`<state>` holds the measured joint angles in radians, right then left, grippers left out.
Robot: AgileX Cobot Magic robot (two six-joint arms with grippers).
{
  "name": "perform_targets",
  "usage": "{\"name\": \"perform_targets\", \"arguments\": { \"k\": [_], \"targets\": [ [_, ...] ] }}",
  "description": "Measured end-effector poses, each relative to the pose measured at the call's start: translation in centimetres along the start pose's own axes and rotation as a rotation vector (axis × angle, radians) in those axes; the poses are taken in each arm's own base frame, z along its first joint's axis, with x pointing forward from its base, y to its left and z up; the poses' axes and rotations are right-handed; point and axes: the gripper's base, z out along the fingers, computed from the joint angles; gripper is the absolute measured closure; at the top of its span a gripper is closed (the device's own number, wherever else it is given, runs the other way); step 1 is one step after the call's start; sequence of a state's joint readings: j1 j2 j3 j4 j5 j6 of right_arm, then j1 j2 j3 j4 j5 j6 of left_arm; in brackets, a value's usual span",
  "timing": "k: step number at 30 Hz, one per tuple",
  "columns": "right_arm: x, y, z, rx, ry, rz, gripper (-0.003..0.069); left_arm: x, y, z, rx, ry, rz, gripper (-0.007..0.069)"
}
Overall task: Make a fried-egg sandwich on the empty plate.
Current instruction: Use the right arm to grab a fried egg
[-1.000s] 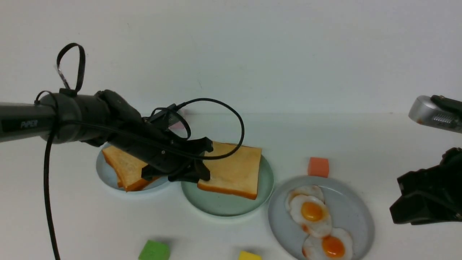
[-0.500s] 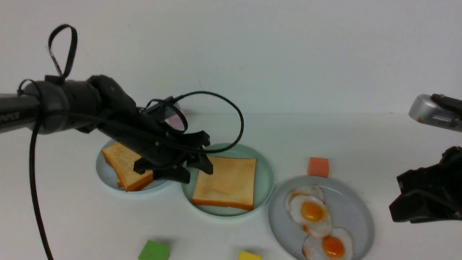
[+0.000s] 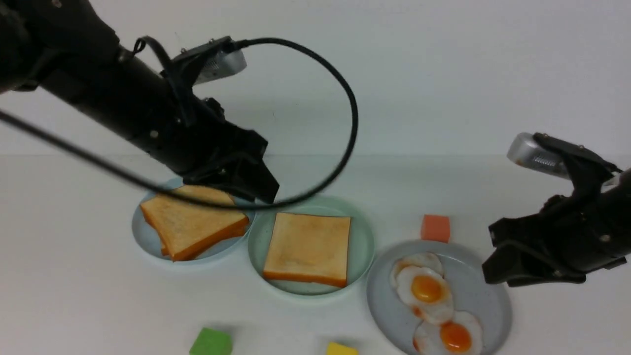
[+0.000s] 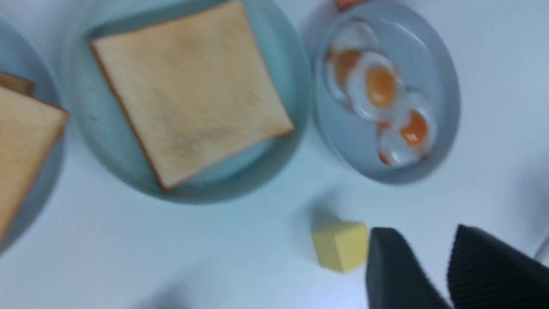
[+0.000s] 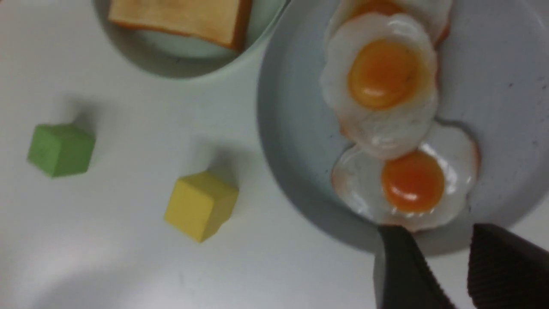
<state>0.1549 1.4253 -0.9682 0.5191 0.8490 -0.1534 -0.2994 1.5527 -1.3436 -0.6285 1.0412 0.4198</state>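
— Toast on the mint-green plate [image 3: 362,246]: how many slices?

— One toast slice [image 3: 308,246], lying flat, with no egg on it. That plate sits low in the centre of the front view, between the pale blue plate [image 3: 144,239] on its left and the grey plate [image 3: 471,273] at the lower right. All three rest on the white bench [image 3: 74,296].

— And the eggs?

— The fried eggs [image 3: 426,290] lie overlapping on the grey plate, and neither arm touches them. A toast stack [image 3: 192,224] is on the blue plate.

— The left arm [image 3: 123,108]?

— It slants down from the upper left of the front view. The left jaws hang high above the bench, on the near side of the blue and mint plates, touching nothing. The left wrist view shows their fingers [image 4: 394,274] slightly parted, bench between them, holding nothing.

— The right arm [image 3: 581,231]?

— At the right edge of the front view. The right jaws are spread and empty, just beside the grey plate's right rim. The right wrist view has one finger [image 5: 403,266] close by the nearer egg.

— Anything else?

— An orange cube [image 3: 435,228] beyond the grey plate, and a green cube [image 3: 211,341] and a yellow cube [image 3: 341,349] at the bottom edge.
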Motion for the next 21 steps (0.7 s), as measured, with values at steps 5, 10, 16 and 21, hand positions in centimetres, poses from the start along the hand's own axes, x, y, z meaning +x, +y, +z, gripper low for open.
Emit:
{"name": "perform_targets", "arguments": {
  "k": [5,10,16,21],
  "targets": [
    [-2.1,-2.5,2.3,-0.019,0.0,0.065,0.0396,3.9,-4.4,1.4,-0.002,0.047,0.148,0.0613],
    [-2.9,-3.7,5.9,-0.088,0.03,0.058,0.0392,5.9,-7.5,3.2,0.0,0.058,0.238,0.0638],
    [-3.1,-4.7,9.0,-0.127,0.065,0.058,0.0354,6.1,-7.6,3.5,-0.031,0.06,0.233,0.0638],
    [-3.4,-5.1,10.6,-0.152,0.065,0.064,0.0306,6.1,-7.6,3.5,-0.032,0.062,0.233,0.0638]
  ]
}}
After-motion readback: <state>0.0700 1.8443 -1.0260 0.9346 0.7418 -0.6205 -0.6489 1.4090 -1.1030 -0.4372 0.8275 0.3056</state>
